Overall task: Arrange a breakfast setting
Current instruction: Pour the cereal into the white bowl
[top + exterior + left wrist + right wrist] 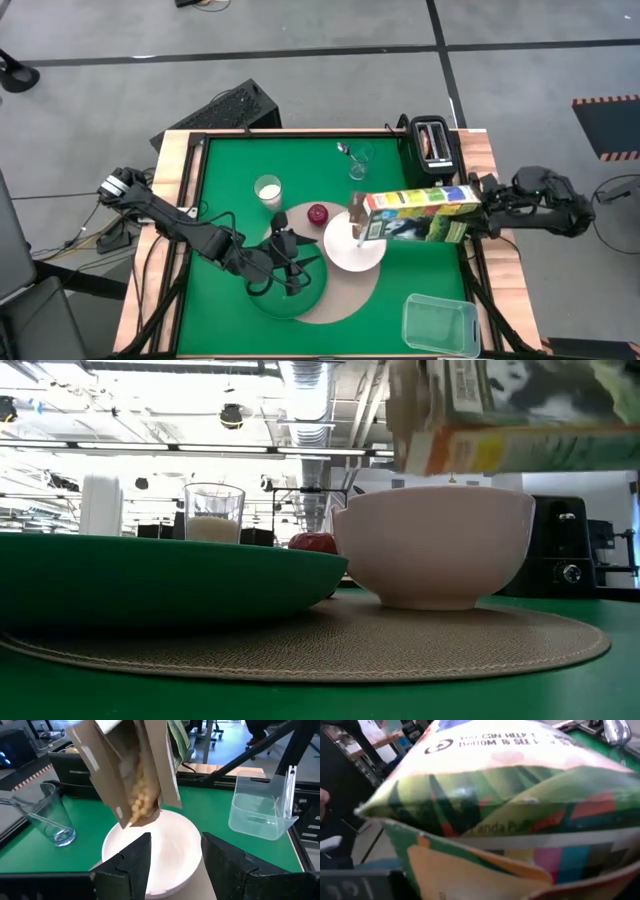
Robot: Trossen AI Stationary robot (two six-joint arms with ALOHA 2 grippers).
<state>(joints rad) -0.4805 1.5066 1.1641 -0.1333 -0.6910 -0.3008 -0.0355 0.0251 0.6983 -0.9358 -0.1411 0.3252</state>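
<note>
- Step: pouring cereal. Right gripper [487,213], at the table's 3 o'clock edge, clamps the cereal box [418,214], tipped mouth-down over the white bowl [353,242].
- Left gripper [287,247], at the bowl's 9 o'clock, jaws part-open high above the green plate, holding nothing.
- Bowl sits on the tan mat [345,298], green plate [290,290] beside it.
- Next: judged, right the box and set it down.

cereal box [510,410]: cut off by top edge | right hand: hidden behind box
</note>
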